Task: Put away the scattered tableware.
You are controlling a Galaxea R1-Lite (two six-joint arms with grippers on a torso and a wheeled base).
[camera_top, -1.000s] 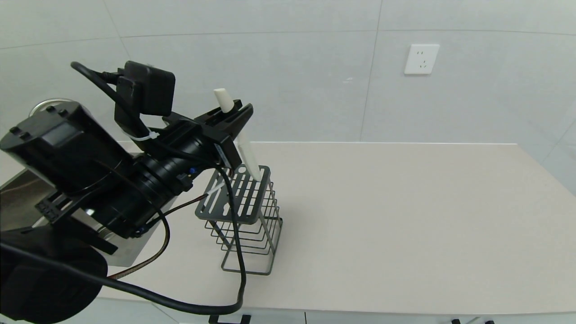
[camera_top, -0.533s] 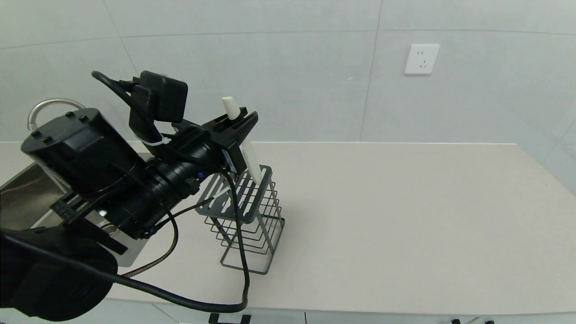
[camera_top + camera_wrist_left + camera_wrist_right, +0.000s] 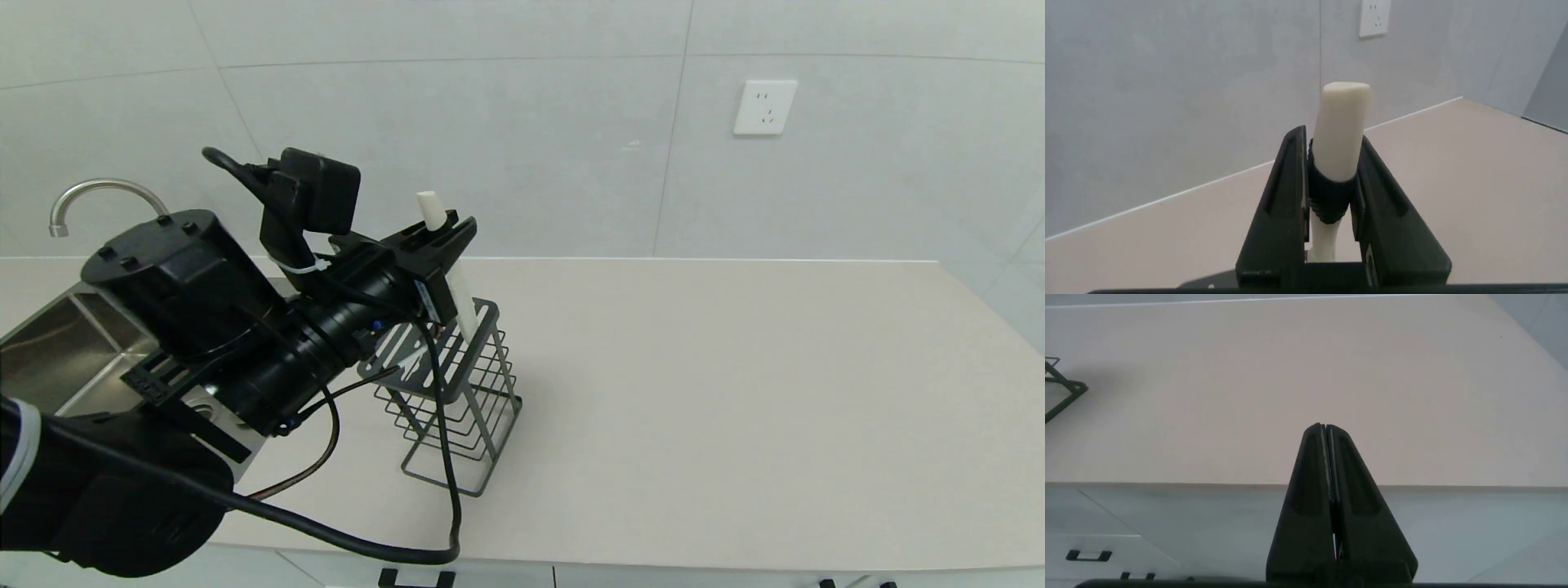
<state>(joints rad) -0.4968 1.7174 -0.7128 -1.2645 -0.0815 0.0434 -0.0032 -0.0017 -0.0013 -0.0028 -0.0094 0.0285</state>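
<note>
Above the rack, utensil (image 3: 430, 209): a cream-white, smooth, blunt-ended rod. It is tilted, its blunt top leaning toward the left, and it stands clear of the counter. Its lower end meets the far corner of the rack's top plate. Whether it passes through a slot cannot be told.
Utensil from the left wrist view (image 3: 1341, 114): matte and cylindrical with a flat, blunt tip, rising above the 2 fingers.
Left gripper (image 3: 441, 238): pinching the utensil partway down its shaft. From its own camera the left gripper (image 3: 1333, 167) has 2 flat black fingers (image 3: 1290, 180), 1 on each side of the rod, with dark rubbery padding pressed against it.
Rack (image 3: 457, 408): a dark grey wire basket with tall, open sides made of thin horizontal and vertical rods. It carries a flat metal plate (image 3: 408, 353) cut with long narrow slots. It stands upright on the counter, just beside the sink.
Right gripper (image 3: 1327, 441): 2 black wedge-shaped fingers pressed together and holding nothing, over the counter's front edge, well apart from the rack.
Counter (image 3: 735, 392): a smooth, matte beige slab.
Sink (image 3: 49, 351): a brushed steel basin set into the counter on the robot's left.
Faucet (image 3: 91, 194): a curved, shiny metal spout behind the sink.
Wall (image 3: 531, 147): large pale grey tiles with thin joints.
Socket (image 3: 765, 106): a white square plate on the wall.
</note>
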